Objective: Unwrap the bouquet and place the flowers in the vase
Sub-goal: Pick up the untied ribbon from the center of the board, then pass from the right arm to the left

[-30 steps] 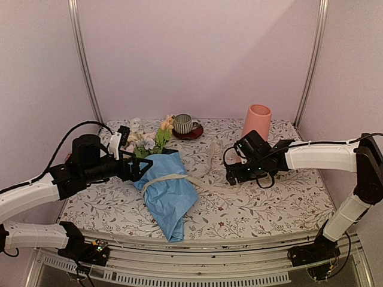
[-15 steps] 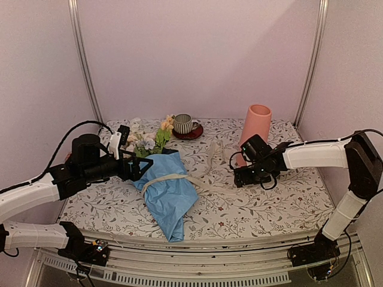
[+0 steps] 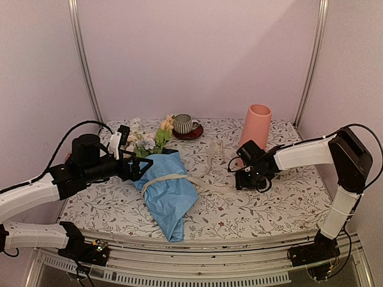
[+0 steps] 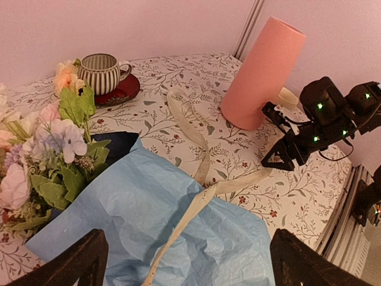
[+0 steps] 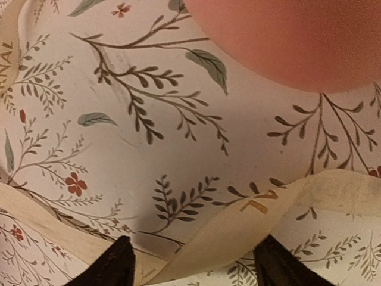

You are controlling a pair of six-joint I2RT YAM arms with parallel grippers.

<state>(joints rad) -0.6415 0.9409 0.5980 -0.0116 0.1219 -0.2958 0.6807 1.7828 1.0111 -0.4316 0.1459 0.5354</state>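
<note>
Straddling the flat ribbon (image 5: pixel 262 205) unclenched, the right hand (image 5: pixel 193 268) may slip off it or nudge the vase (image 3: pixel 256 125) just behind, while the released left hand (image 3: pixel 142 168) hovers by the wrapped bouquet (image 3: pixel 167 191) on the desk (image 3: pixel 269 206).

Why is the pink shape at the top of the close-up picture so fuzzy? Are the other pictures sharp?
Right wrist view: the vase sits very near the lens, so it blurs, while the ribbon and printed cloth are crisp. Left wrist view: sharp, but the vase looks tilted because the camera is tilted. Top view: even, pinkish light, slightly soft.
</note>
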